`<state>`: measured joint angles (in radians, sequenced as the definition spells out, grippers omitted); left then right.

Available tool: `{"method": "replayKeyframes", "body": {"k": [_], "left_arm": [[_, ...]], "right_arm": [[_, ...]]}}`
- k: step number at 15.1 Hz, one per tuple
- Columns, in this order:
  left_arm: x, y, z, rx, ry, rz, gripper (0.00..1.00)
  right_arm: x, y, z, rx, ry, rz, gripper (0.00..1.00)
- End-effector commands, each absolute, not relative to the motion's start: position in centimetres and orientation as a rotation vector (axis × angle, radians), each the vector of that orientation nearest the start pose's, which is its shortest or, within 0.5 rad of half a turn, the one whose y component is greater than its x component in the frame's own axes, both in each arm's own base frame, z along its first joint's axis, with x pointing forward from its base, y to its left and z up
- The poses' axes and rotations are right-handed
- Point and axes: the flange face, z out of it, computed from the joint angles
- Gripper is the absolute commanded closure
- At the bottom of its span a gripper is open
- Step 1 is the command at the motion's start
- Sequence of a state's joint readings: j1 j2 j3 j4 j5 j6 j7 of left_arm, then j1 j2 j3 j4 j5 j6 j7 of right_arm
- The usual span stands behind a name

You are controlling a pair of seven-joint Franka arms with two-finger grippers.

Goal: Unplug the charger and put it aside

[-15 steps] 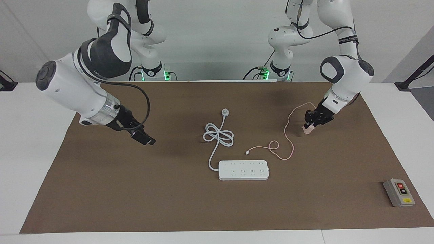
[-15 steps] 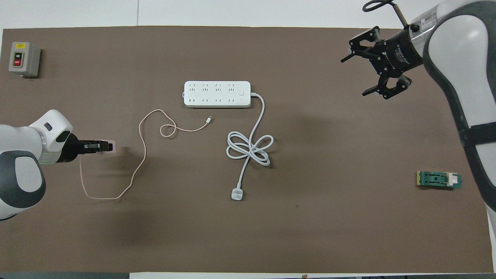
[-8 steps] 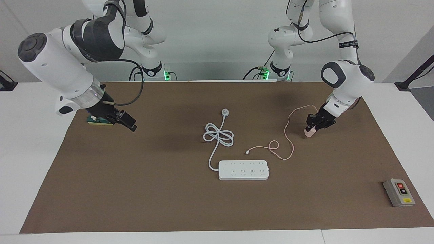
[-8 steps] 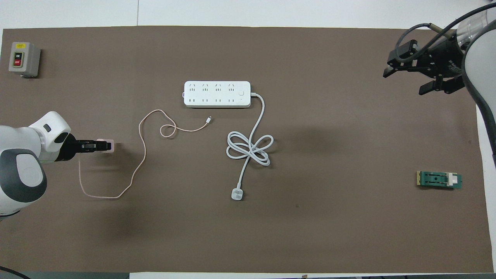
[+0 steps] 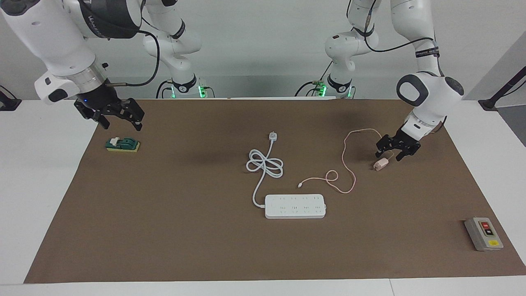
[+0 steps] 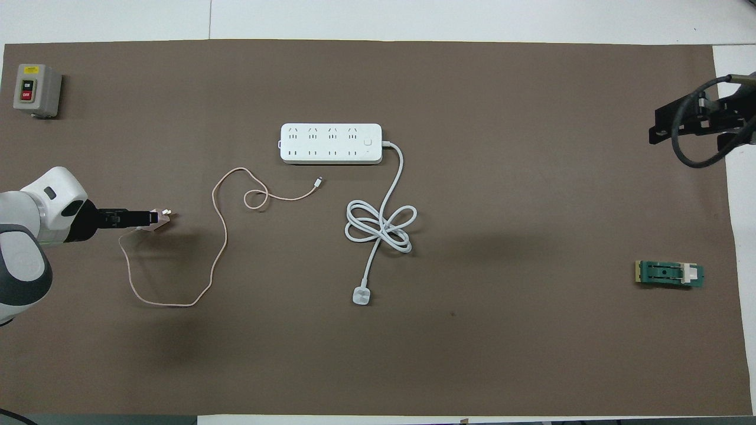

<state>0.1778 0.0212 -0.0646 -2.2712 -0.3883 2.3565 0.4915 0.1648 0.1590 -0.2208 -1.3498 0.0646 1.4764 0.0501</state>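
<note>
The pale pink charger (image 5: 381, 164) lies on its side on the brown mat, toward the left arm's end, unplugged. In the overhead view its prongs (image 6: 164, 213) show. Its thin pink cable (image 5: 344, 162) loops toward the white power strip (image 5: 295, 206), and the cable's loose end lies beside the strip. My left gripper (image 5: 390, 155) is open and empty, just above the charger and not gripping it; it also shows in the overhead view (image 6: 150, 217). My right gripper (image 5: 121, 122) is open and empty, raised over the right arm's end of the mat.
The power strip's thick white cord (image 5: 265, 164) coils nearer to the robots and ends in a white plug (image 5: 273, 136). A green part (image 5: 122, 144) lies at the right arm's end of the mat. A grey on/off switch box (image 5: 483, 234) sits at the mat's corner farthest from the robots, at the left arm's end.
My left gripper opened and let go of the charger, which tipped onto its side on the mat. My right arm swung back and up toward its own end.
</note>
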Motion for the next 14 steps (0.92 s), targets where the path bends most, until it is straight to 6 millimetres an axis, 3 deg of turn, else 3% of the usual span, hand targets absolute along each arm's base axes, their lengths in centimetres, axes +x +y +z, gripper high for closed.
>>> {"method": "replayKeyframes", "body": {"k": [1, 3, 7, 9, 11, 14], "left_arm": [[53.2, 5.6, 39.7, -3.416, 0.216, -0.228, 0.0], [53.8, 5.8, 42.4, -3.391, 0.154, -0.164, 0.0], [55.4, 4.8, 50.0, -3.279, -0.122, -0.001, 0.0], [55.3, 4.5, 52.7, -3.255, -0.22, 0.006, 0.0], [54.8, 4.3, 56.5, -3.244, -0.302, 0.034, 0.0], [53.6, 3.9, 60.2, -3.176, -0.295, 0.045, 0.0]], "right_arm": [[56.1, -1.4, 62.9, -3.15, 0.046, 0.048, 0.0], [54.7, -0.7, 63.2, -3.179, 0.012, 0.039, 0.0], [53.4, -0.7, 63.1, -3.178, 0.009, 0.051, 0.0], [53.2, -0.4, 63.0, -3.176, 0.012, 0.07, 0.0], [53.2, -0.3, 63.0, -3.168, 0.021, 0.073, 0.0], [53.2, -0.3, 63.1, -3.168, 0.016, 0.07, 0.0]]}}
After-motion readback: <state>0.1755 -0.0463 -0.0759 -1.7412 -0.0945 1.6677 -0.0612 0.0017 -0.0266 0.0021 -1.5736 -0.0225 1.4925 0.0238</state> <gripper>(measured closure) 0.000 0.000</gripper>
